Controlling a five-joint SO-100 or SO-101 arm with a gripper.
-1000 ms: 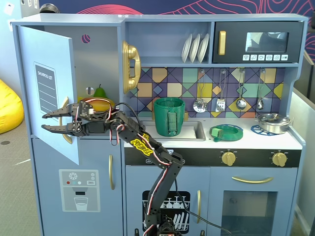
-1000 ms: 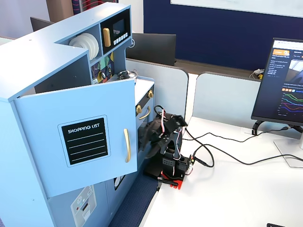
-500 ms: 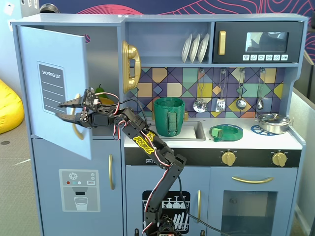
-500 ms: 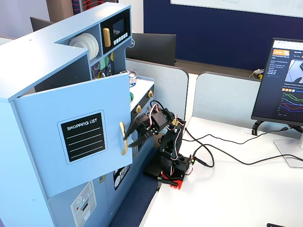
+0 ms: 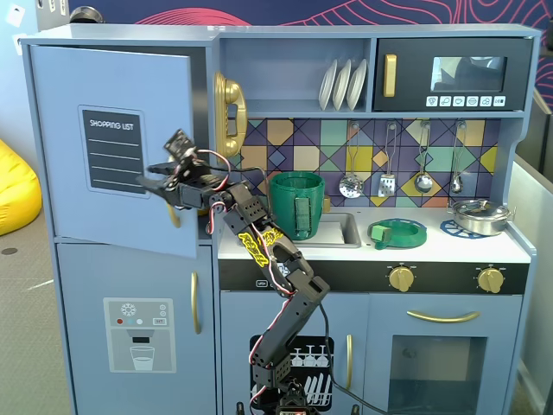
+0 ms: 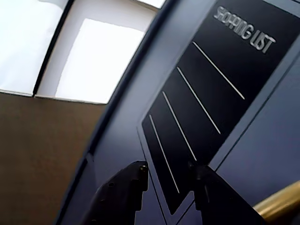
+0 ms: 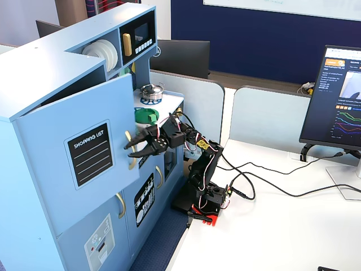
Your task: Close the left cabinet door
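- Door, the big light-blue one at the top left of the toy kitchen, stands a little way open, swung out from its frame.
- Its gold handle sits on the free edge, right by the claw.
- Claw fingers are apart and hold nothing; in the wrist view they point at the black board.
- A good push would probably be flat on the door face, near the handle edge, far from the hinge.
- The arm should likely push slowly and straight, until the door lies even with the frame.
- If the claw slips onto the handle, it may catch there.
- White letters on the board read "SHOPPING LIST", with four blank lines below.
- Other small signs are too tiny to read.
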